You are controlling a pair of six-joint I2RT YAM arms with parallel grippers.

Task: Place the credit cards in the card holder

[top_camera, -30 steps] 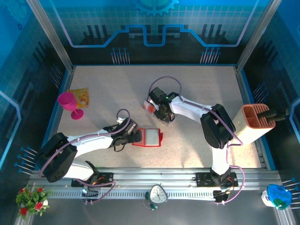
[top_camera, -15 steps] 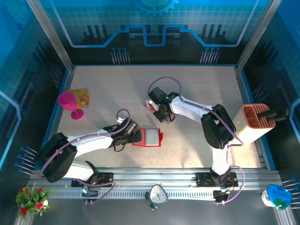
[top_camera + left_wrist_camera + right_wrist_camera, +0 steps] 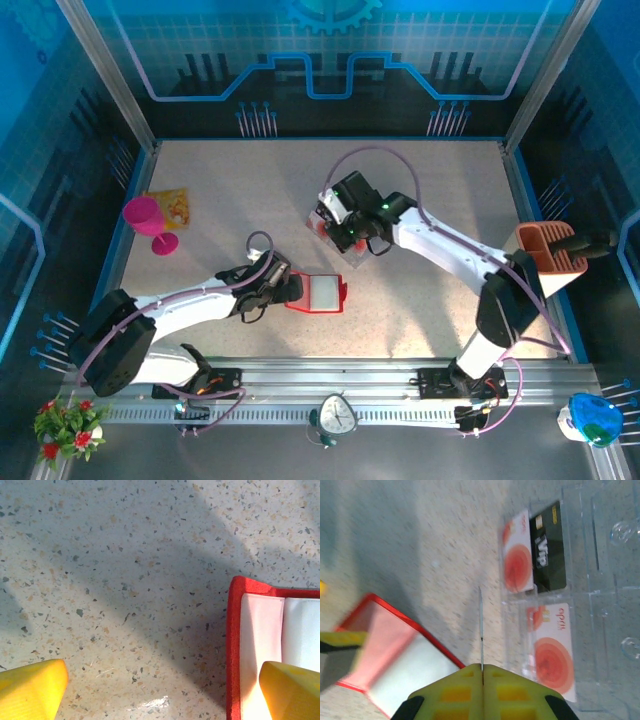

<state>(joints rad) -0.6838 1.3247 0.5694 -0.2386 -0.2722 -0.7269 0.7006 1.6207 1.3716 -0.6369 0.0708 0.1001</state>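
Left jaws spread wide, straddling the left edge of the open card holder on the bench.
Right jaws farther back, pinching a credit card edge-on.
Holder lies nearer than that card, long axis left-right.
Spare cards sit beyond, in clear sleeves.

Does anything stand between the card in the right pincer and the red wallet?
Only bare table lies between card and wallet. One finger of the open left pincer hangs over the wallet's pale inside at one end.
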